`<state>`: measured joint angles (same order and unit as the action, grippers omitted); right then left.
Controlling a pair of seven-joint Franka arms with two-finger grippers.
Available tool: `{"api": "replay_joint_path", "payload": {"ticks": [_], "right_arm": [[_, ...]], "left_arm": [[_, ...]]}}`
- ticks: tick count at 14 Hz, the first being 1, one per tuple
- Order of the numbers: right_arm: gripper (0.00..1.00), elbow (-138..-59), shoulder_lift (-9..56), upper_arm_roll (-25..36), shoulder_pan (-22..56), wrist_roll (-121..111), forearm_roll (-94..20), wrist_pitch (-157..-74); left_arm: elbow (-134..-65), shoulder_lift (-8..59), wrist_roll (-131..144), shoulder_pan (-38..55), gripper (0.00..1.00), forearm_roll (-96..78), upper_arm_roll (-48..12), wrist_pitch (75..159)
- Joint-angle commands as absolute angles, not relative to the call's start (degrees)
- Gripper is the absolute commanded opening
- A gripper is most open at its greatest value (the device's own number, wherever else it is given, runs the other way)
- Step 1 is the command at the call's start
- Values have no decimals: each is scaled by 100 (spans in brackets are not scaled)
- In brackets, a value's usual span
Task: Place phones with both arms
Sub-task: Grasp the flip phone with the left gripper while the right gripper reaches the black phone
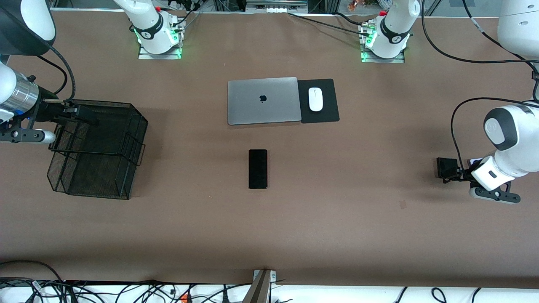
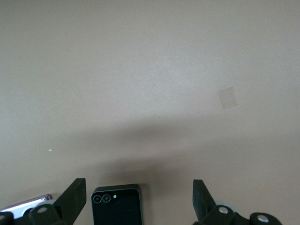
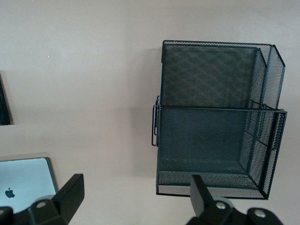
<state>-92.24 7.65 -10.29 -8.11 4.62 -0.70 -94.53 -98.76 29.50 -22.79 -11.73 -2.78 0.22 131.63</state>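
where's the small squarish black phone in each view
Front view: small black phone on the brown table at the left arm's end, beside the left gripper.
Left wrist view: phone at the lower edge, between the open fingers.
Right wrist view: not in it.
Shared landmark: the brown table.

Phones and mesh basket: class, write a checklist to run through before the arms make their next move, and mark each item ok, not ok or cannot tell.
1. Left gripper open and empty: ok, fingers spread above the table.
2. Small black phone lined up between the left gripper's fingers: ok in the left wrist view.
3. Right gripper open and empty: ok, it hangs over the mesh basket.
4. Basket free to take phones: ok, both compartments show no phone.
5. Long black phone lying flat and apart from the laptop: ok.
6. Pale phone reachable: cannot tell, only an edge shows beside the left gripper.
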Motion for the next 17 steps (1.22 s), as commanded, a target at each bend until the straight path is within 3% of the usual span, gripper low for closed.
{"api": "replay_joint_path", "payload": {"ticks": [1,5,10,13,17], "right_arm": [[100,-9220,843,-1107,-774,483,-184,-9536],[100,-9202,1150,-1169,-432,981,-850,-9904],[100,-8324,2248,-1160,964,2518,-650,-10159],[100,-8297,2732,-1143,1824,3207,-494,-11290],[100,-8165,3663,-1134,2538,3331,307,-11943]], "left_arm": [[-10064,2768,-2338,-1213,100,-378,-18,13183],[-10116,2760,-2276,-1257,100,-387,-18,13218],[-10318,2839,-2224,-1520,100,-387,17,13332],[-10633,2865,-2206,-1643,100,-387,17,13797],[-11197,2874,-2180,-1644,100,-387,9,14607]]}}
